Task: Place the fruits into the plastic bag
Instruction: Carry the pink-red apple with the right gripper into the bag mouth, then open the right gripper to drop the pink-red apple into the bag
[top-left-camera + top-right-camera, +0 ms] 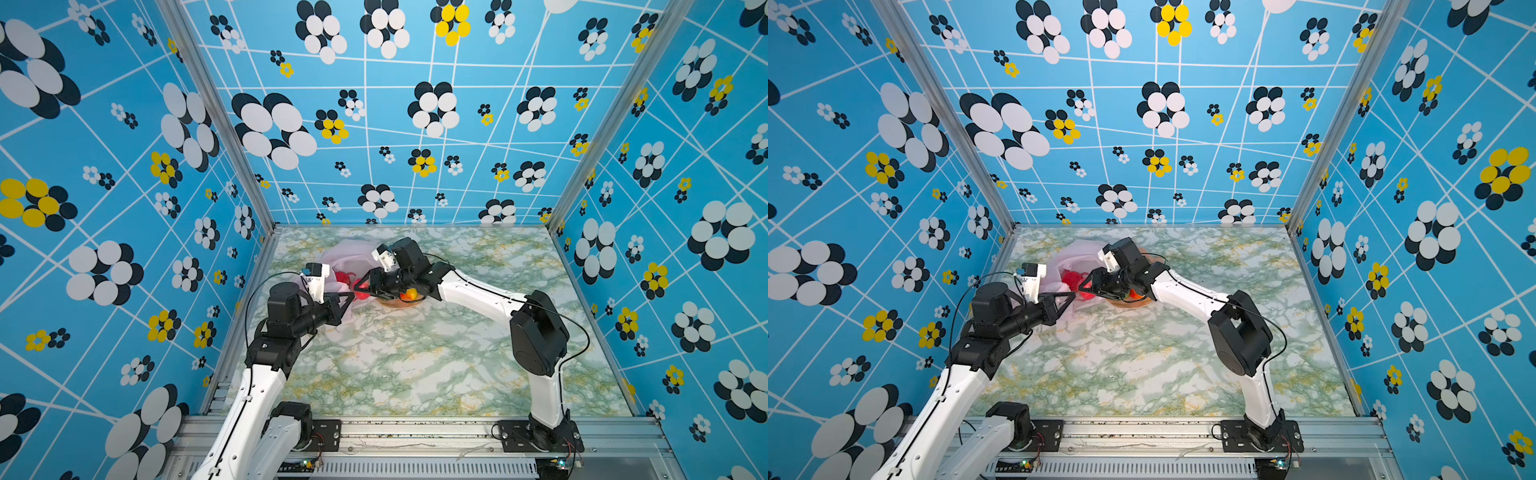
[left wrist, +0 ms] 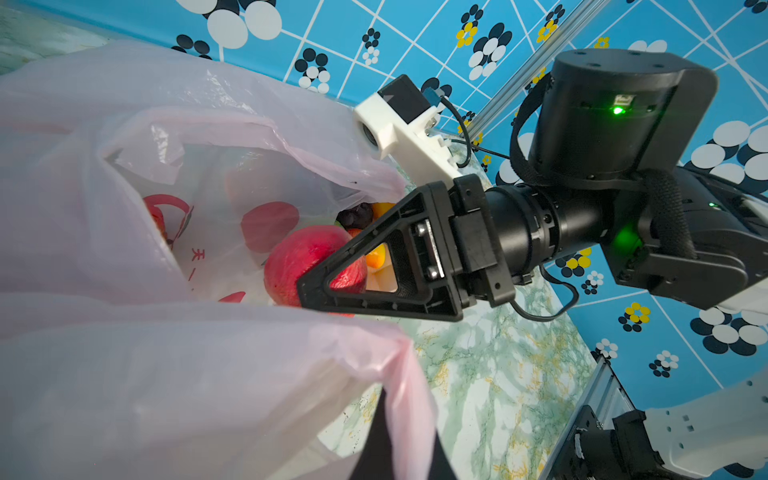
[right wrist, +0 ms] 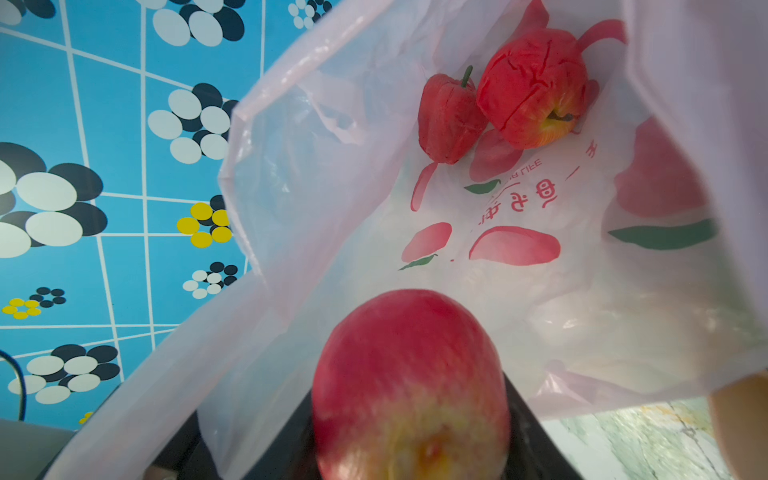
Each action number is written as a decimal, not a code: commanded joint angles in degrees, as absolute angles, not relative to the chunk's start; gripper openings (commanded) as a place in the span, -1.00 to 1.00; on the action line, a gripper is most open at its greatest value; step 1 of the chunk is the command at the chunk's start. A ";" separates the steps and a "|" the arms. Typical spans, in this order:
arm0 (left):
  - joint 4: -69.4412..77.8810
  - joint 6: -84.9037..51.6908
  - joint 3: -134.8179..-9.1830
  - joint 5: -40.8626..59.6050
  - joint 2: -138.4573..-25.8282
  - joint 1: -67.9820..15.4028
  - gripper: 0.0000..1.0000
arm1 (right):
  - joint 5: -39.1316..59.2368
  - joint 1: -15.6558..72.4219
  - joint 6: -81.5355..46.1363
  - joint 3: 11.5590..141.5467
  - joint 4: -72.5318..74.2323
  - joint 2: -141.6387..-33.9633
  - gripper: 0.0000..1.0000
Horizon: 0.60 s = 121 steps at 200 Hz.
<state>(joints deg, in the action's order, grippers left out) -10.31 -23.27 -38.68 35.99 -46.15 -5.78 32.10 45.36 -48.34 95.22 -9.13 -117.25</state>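
Red apple [image 3: 411,386]: pinched in right claw [image 1: 360,286], at plastic bag [image 1: 353,253] mouth.
Bag spot: 11 o'clock on table [image 1: 415,353].
Left claw [image 1: 350,296]: pressed together on bag rim.
Inside: two more red fruits [image 3: 534,87].

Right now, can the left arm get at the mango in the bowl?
Probably not. The left end effector is shut on the rim of the plastic bag, holding it open, and the right arm, carrying a red apple, lies across the bowl, covering most of the mango.
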 commanded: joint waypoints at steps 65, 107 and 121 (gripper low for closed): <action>-10.72 -22.14 -38.24 35.90 -44.78 -6.23 -1.00 | 34.29 46.05 -48.90 102.28 -11.77 -123.45 0.03; -10.72 -22.10 -38.33 35.98 -44.96 -6.24 -1.00 | 34.96 46.16 -49.39 105.20 -11.78 -126.11 0.24; -10.68 -22.06 -38.36 35.97 -45.02 -6.24 -1.00 | 35.07 46.22 -49.37 105.92 -11.71 -126.51 0.28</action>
<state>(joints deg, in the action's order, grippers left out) -10.31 -23.18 -38.68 35.99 -45.52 -5.78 33.82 45.74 -49.06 103.46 -10.92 -124.27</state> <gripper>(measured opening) 0.045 0.625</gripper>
